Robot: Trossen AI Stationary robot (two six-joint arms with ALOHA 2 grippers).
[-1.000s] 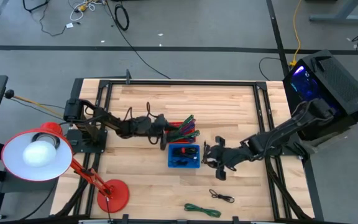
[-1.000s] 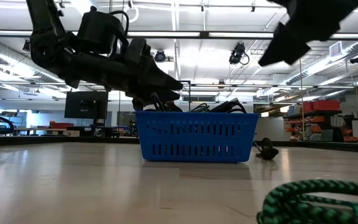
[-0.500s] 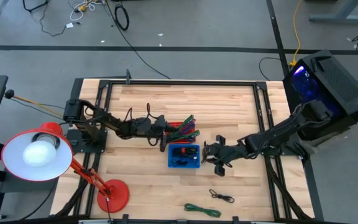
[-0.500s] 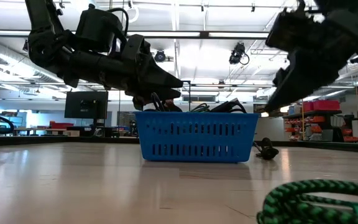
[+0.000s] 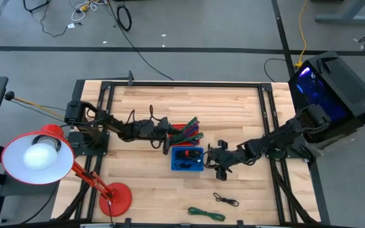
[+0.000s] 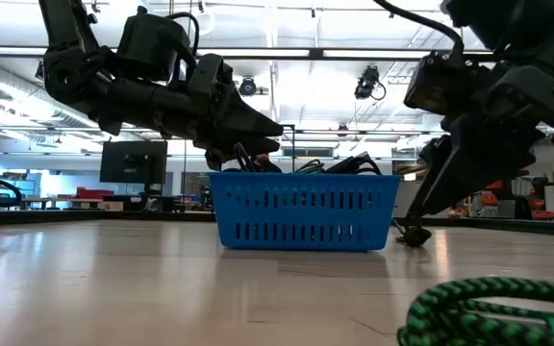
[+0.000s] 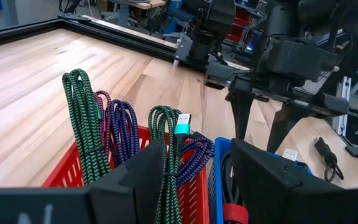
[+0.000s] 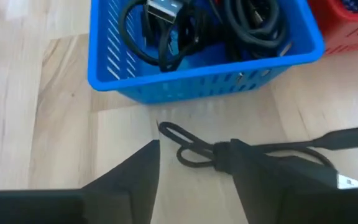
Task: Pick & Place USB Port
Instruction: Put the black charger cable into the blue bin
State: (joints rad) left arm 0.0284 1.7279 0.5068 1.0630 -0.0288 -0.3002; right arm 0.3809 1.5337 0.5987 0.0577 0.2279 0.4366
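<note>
The black USB cable (image 8: 260,151) lies on the wooden table (image 5: 233,114) just beside the blue basket (image 5: 187,158), on the side facing the right arm. In the right wrist view it runs across the boards as a looped, bundled cord with a plug at one end, and part of its middle is covered by one dark finger. The right gripper (image 5: 215,162) hangs low over it with its fingers (image 8: 129,177) part open, one near the loop's end and the other over the cable's middle; whether either one touches the cable cannot be told. In the low view the cable shows only as a small dark lump (image 6: 410,231) at the basket's corner, under the gripper's tips.

The blue basket holds a tangle of black cables and a silver-ended plug (image 8: 160,9), and its near wall stands close to the open fingers. A red basket (image 5: 184,132) touches the blue one on the far side, filled with green and purple braided cables (image 7: 82,118) standing upright. The left gripper (image 5: 167,135) hovers over the red basket's edge – its fingers (image 7: 148,177) stand apart with braided cables between them.

Nearer the front edge lie a second small black cable (image 5: 225,200) and a coiled green cable (image 5: 206,213), well apart from the baskets; the green one is cut off at the low view's corner (image 6: 479,308). A red desk lamp (image 5: 40,155) stands at the table's left corner – its shade overhangs the edge.
</note>
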